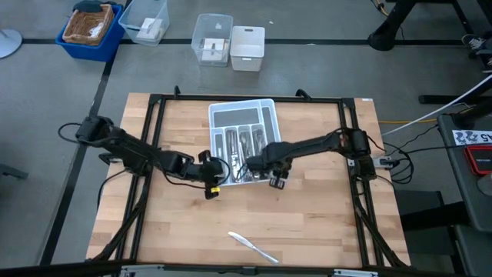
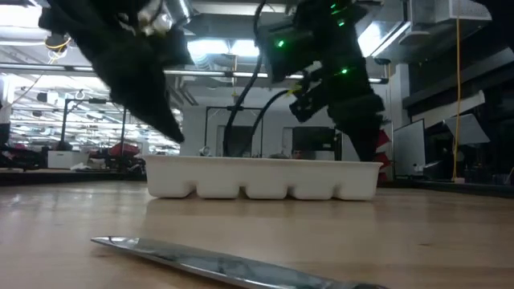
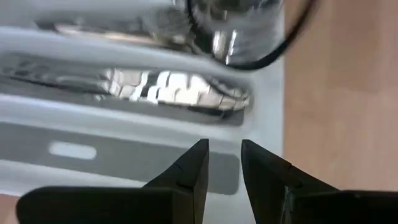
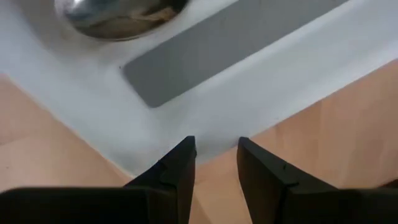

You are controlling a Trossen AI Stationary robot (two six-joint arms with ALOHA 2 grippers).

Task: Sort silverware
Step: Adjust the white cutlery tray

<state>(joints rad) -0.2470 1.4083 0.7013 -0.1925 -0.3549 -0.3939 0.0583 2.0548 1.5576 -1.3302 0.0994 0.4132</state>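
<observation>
One lone knife (image 1: 252,246) flat on the wooden bench (image 1: 323,223) close to the near edge, well apart from everything else, its blade filling the foreground of the low view (image 2: 217,261). Farther in, near the middle of the bench, two dark arms reaching toward each other from the left and right edges. Left gripper (image 3: 224,168) poised at the near-left corner of the white tray (image 1: 221,115), fingers a narrow gap apart with nothing between them, above a bare grey-lined slot (image 3: 124,149). Right gripper (image 4: 216,163) hovering over the tray's near-right corner, where white rim meets bare wood, fingers likewise slightly parted and empty. Between and beyond the grippers, the white divided tray (image 2: 265,178) sitting toward the far edge of the bench, its long slots running near to far. Rest of the silverware (image 1: 244,145) lying in those slots, shiny pieces stacked lengthwise; a spoon bowl (image 4: 121,15) visible in the slot beside the right gripper, more glinting metal (image 3: 168,87) in the slot beside the left. Wide cross compartment (image 1: 242,114) at the tray's far end apparently holding nothing. Beyond the bench, on the floor, a blue bin (image 1: 91,29) and clear and white containers (image 1: 229,42).
</observation>
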